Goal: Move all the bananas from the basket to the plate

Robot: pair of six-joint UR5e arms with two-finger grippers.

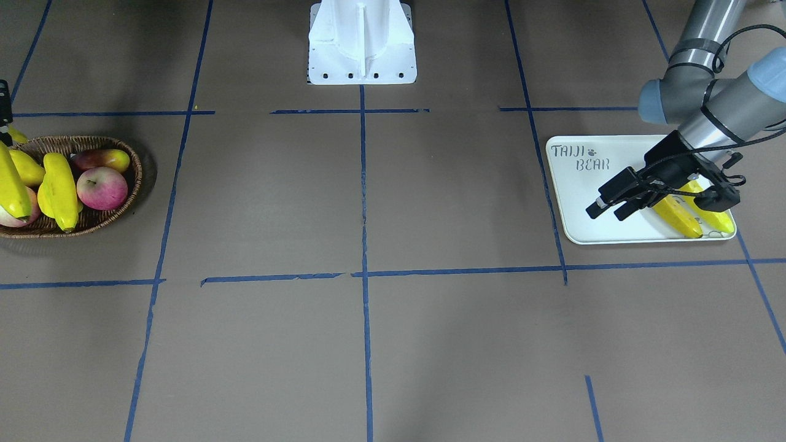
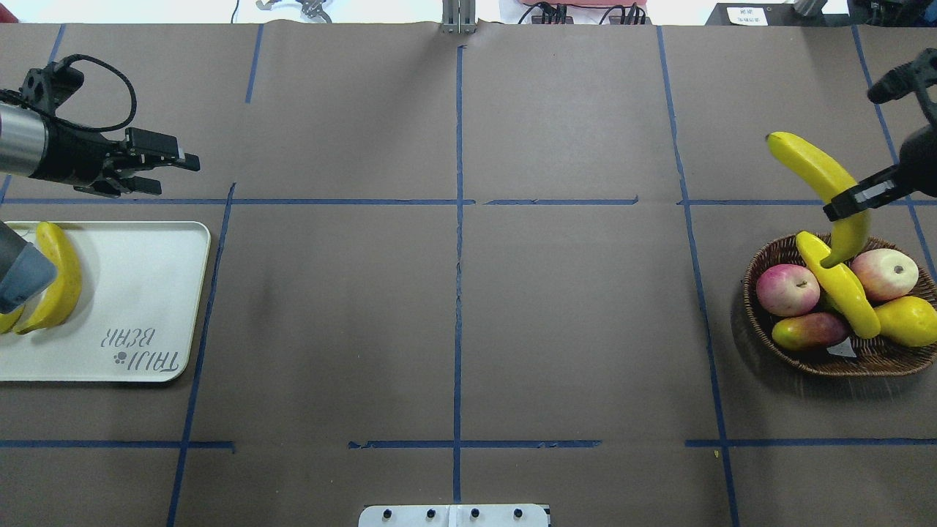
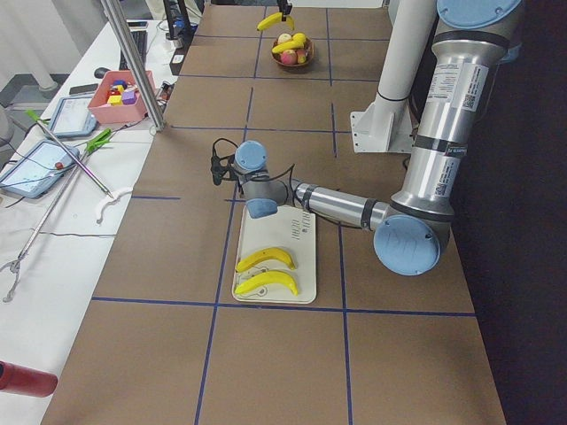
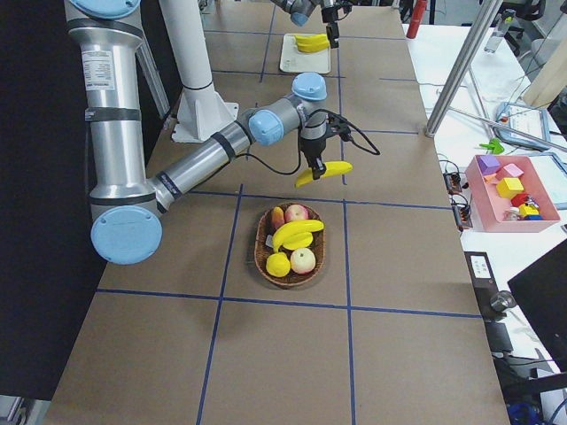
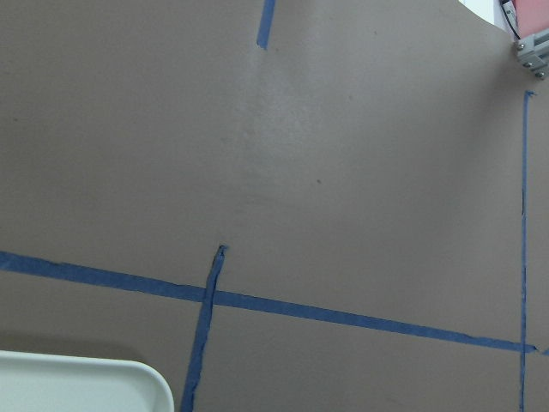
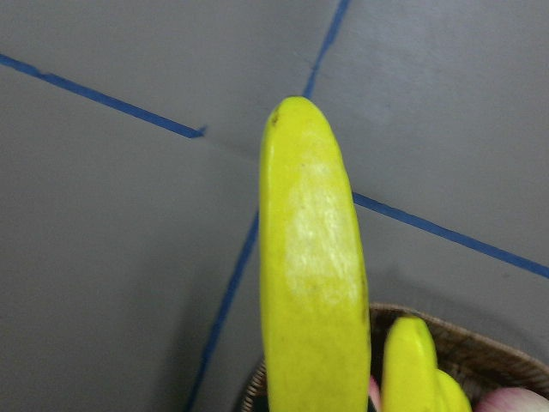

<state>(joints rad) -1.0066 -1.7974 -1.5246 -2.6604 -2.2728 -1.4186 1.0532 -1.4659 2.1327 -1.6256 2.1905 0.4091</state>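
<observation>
My right gripper (image 2: pixel 842 207) is shut on a long yellow banana (image 2: pixel 820 179) and holds it in the air above the far rim of the brown wicker basket (image 2: pixel 834 366). The held banana fills the right wrist view (image 6: pixel 313 275). A second banana (image 2: pixel 842 289) lies across the fruit in the basket. Two bananas (image 2: pixel 55 285) lie on the off-white plate (image 2: pixel 132 278) at its left end. My left gripper (image 2: pixel 172 170) is open and empty, raised just beyond the plate's far right corner.
The basket also holds two red-yellow apples (image 2: pixel 787 289), a yellow pear (image 2: pixel 908 322) and a mango (image 2: pixel 805 331). Blue tape lines cross the brown table. The robot's white base (image 1: pixel 362 43) stands at mid table edge.
</observation>
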